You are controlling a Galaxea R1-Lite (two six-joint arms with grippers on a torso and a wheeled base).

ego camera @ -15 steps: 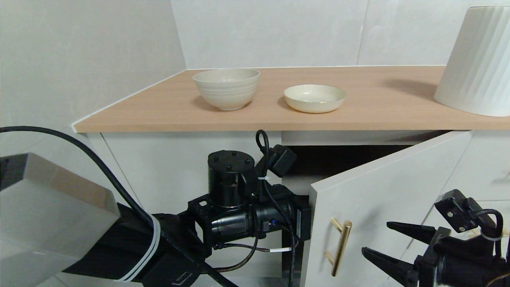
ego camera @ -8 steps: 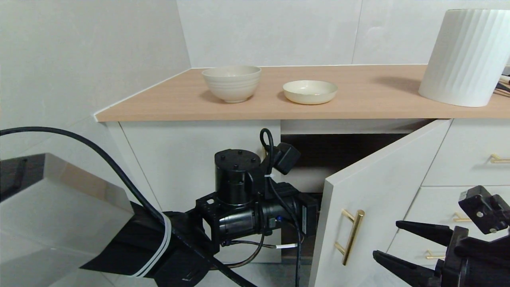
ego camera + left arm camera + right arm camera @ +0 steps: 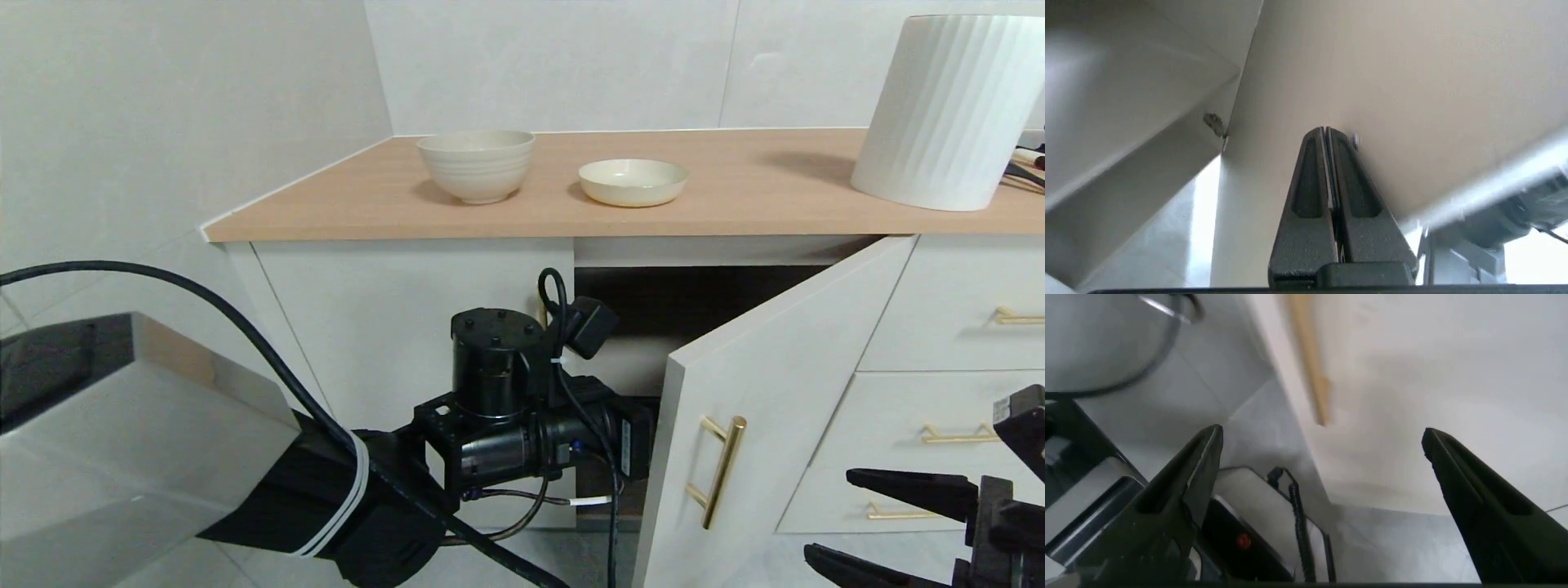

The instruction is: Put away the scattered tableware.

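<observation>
Cabinet door (image 3: 784,367) ajar beside spread right claw (image 3: 829,513).

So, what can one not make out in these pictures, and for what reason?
Cabinet interior, head view: dark, partly covered by the open door.
Inside of the deep bowl, head view: hidden by its own wall.
Dark items by the white ribbed container, head view: cut off by the edge, too small to name.
Right end effector, head view: its body cut off at the corner.
</observation>
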